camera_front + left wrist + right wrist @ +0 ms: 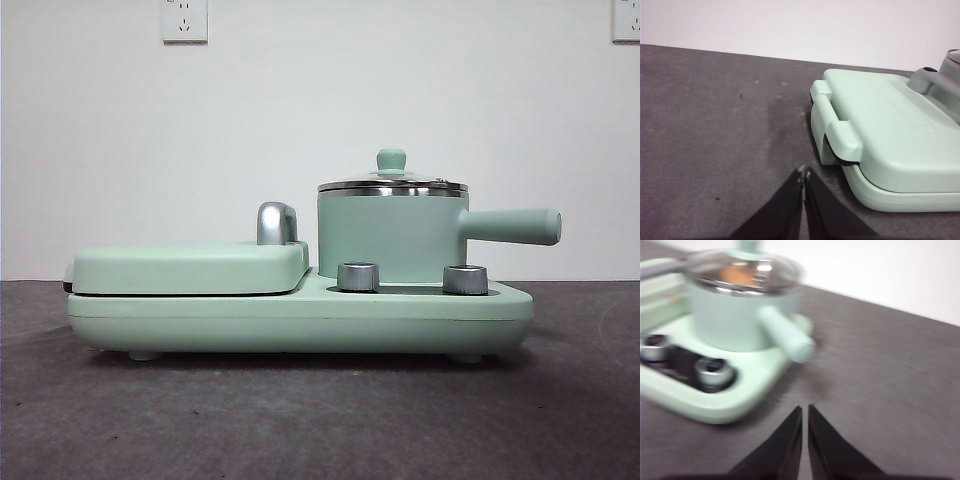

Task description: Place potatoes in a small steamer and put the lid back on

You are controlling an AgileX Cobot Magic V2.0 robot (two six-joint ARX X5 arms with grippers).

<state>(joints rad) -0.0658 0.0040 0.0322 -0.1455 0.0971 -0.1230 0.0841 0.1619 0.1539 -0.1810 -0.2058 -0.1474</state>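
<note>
Mint-green cylindrical steamer pot w/ clear glass lid on, orange-brown potato inside. Left gripper & right gripper: jaws closed, empty, over table.

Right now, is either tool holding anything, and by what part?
Nothing is held. The left tool is shut and empty beside the grill plate; the right tool is shut and empty, short of the steamer's handle.

Mint-green cooker base, standing on a dark grey worktop. Flat green hinged grill plate at one end, chrome handle upright. Two silver dials on the front. White wall behind, with two sockets.
</note>
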